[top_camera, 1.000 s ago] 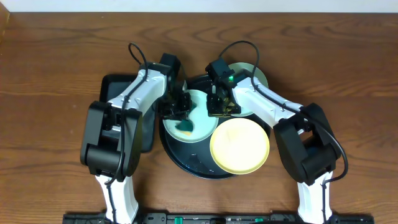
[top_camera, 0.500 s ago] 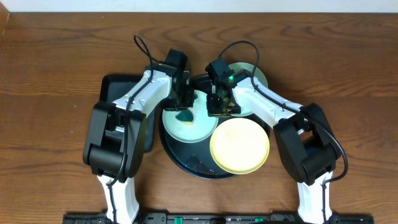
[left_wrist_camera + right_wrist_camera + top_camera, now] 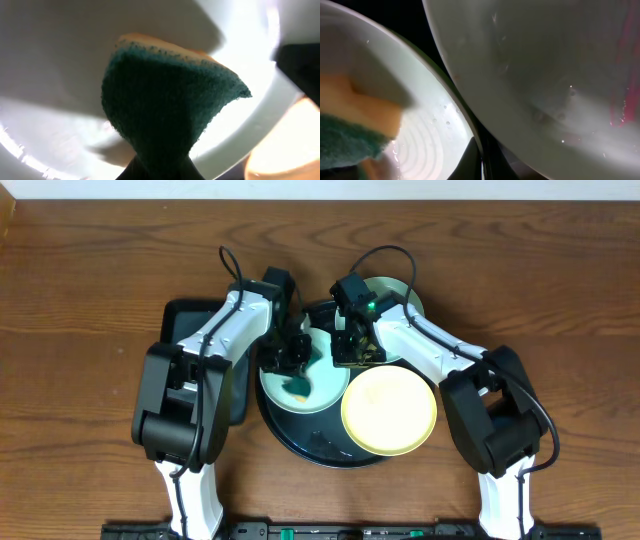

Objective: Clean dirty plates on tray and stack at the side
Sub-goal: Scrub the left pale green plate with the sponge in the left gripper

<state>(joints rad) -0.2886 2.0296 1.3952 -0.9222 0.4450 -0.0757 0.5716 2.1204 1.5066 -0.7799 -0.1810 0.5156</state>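
The round black tray (image 3: 318,454) sat at the centre of the wooden surface (image 3: 90,290), between the two arms. Nearest the arm bases, the yellow plate (image 3: 390,412) lay flat on the right front part of the tray, with its outer edge at the tray's right rim. Nothing rested on it, and neither gripper touched it. Behind it and to the left, the near mint plate (image 3: 312,392) lay on the left part of the tray, with its right edge just beside the yellow plate. The left gripper (image 3: 287,360) hung over this plate, closed on a sponge (image 3: 298,386). The sponge had a dark green scouring face and a yellow backing, and it was pinched at one end. Its free end was pressed down onto the plate's inner face. The right gripper (image 3: 352,354) was closed, with its fingertips at the right rim of the same plate. The views did not show whether the fingertips pinched that rim. Farther back, the far mint plate (image 3: 408,296) lay at the tray's far right edge, partly hidden under the right arm. Whether it lay wholly inside the rim could not be determined. To the left, a rectangular tray (image 3: 184,320) lay on the surface, mostly covered by the left arm.
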